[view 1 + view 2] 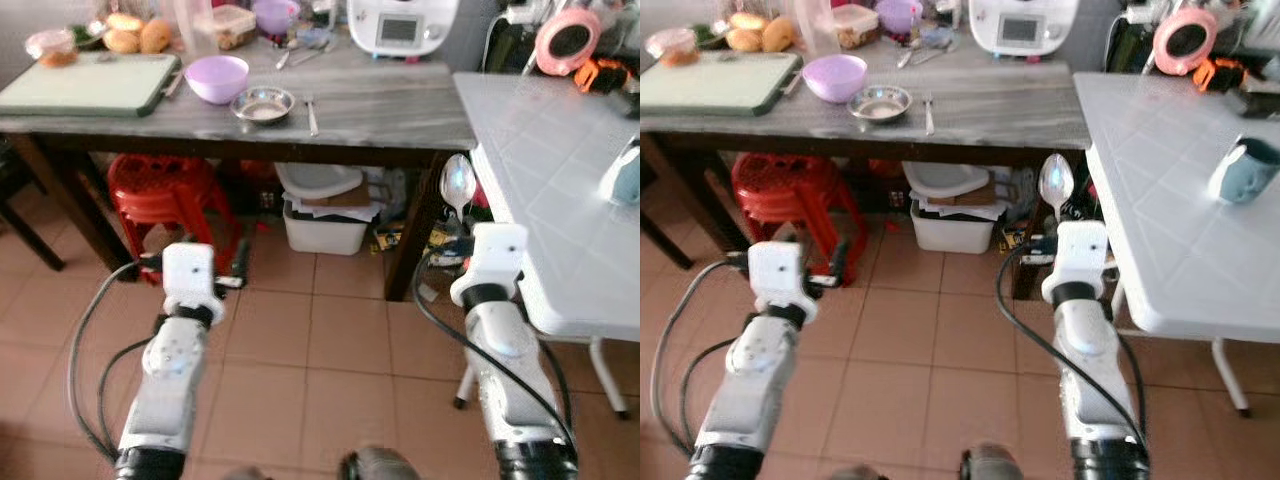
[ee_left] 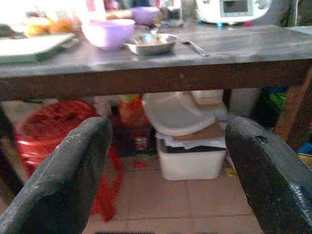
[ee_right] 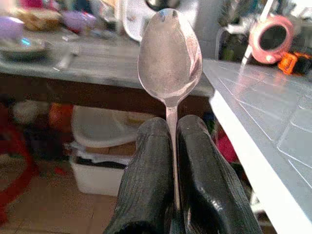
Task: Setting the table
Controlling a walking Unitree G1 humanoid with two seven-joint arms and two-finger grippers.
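Left eye view first, working from your left: the left gripper (image 2: 165,170) hangs over the floor tiles with its fingers spread wide and nothing between them. Up at about 11 o'clock from it, on the grey table (image 1: 390,105), sit a green cutting board (image 1: 85,82), a purple bowl (image 1: 217,77), and just beside that a steel bowl (image 1: 263,103) whose contents you cannot make out from here. A fork (image 1: 311,115) lies just right of the steel bowl, its length running away from you.

Your right gripper (image 3: 171,161) is clamped on the handle of a spoon (image 3: 169,53), which stands upright with its bowl on top. The spoon's long axis is close to vertical, so you will likely need to tip it flat before laying it down.

White table (image 1: 560,180) lies at roughly 2 o'clock from the right gripper, near it, with its edge just beside the arm. That arm is clearly the nearer one. A blue cup (image 1: 1243,168) rests well in on that surface; you cannot see inside it.
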